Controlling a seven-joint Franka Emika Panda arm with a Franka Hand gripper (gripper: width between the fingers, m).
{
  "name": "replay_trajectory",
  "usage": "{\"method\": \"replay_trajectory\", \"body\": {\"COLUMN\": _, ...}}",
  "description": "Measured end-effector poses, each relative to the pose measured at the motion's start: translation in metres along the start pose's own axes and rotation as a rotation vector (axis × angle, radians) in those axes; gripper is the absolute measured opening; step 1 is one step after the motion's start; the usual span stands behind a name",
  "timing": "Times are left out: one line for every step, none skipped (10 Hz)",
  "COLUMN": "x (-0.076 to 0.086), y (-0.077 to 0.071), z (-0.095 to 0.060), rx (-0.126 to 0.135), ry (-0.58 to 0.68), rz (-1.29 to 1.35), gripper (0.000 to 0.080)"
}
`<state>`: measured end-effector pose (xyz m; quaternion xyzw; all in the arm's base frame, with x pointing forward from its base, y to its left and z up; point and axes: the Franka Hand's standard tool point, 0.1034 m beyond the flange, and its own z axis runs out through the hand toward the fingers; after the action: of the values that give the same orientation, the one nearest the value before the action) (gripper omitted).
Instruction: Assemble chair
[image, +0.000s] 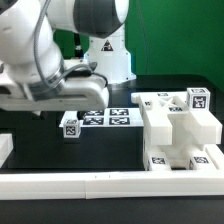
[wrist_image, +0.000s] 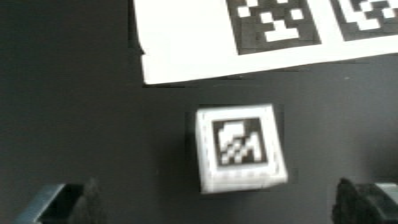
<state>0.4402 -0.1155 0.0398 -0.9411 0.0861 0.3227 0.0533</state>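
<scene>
A small white tagged chair piece (image: 70, 127) stands on the black table just under my gripper; in the wrist view the same piece (wrist_image: 242, 146) shows its square tag between and a little ahead of my fingers. My gripper (wrist_image: 217, 203) is open, its two dark fingertips (wrist_image: 66, 203) far apart with nothing between them. At the exterior view's right stands the blocky white part-built chair (image: 180, 130) with tagged pieces on it. In the exterior view my fingertips show just under the gripper body.
The marker board (image: 108, 117) lies flat behind the small piece, and its edge shows close by in the wrist view (wrist_image: 267, 40). A long white border rail (image: 90, 182) runs along the table's front.
</scene>
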Motion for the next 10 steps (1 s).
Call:
{"method": "replay_trajectory", "body": {"x": 0.012, "y": 0.002, "z": -0.002, "rx": -0.010, "ry": -0.043, "rz": 0.001, "gripper": 0.0649}}
{"method": "replay_trajectory", "body": {"x": 0.005, "y": 0.000, "z": 0.004, "rx": 0.001, "ry": -0.124, "rz": 0.003, "gripper": 0.0649}}
{"method": "replay_trajectory", "body": {"x": 0.001, "y": 0.000, "z": 0.007, "rx": 0.011, "ry": -0.194, "rz": 0.008, "gripper": 0.0649}}
{"method": "replay_trajectory", "body": {"x": 0.004, "y": -0.001, "z": 0.008, "rx": 0.011, "ry": -0.230, "rz": 0.007, "gripper": 0.0649}}
{"method": "replay_trajectory", "body": {"x": 0.006, "y": -0.010, "z": 0.009, "rx": 0.010, "ry": -0.248, "rz": -0.011, "gripper": 0.0649}}
{"method": "replay_trajectory", "body": {"x": 0.008, "y": -0.017, "z": 0.011, "rx": 0.008, "ry": -0.245, "rz": -0.026, "gripper": 0.0649}}
{"method": "replay_trajectory", "body": {"x": 0.007, "y": -0.019, "z": 0.015, "rx": 0.000, "ry": -0.234, "rz": -0.013, "gripper": 0.0649}}
{"method": "replay_trajectory", "body": {"x": 0.007, "y": -0.018, "z": 0.016, "rx": 0.003, "ry": -0.235, "rz": -0.012, "gripper": 0.0649}}
{"method": "replay_trajectory", "body": {"x": 0.007, "y": -0.017, "z": 0.015, "rx": 0.004, "ry": -0.233, "rz": -0.010, "gripper": 0.0649}}
{"method": "replay_trajectory", "body": {"x": 0.007, "y": -0.016, "z": 0.017, "rx": 0.005, "ry": -0.237, "rz": -0.009, "gripper": 0.0649}}
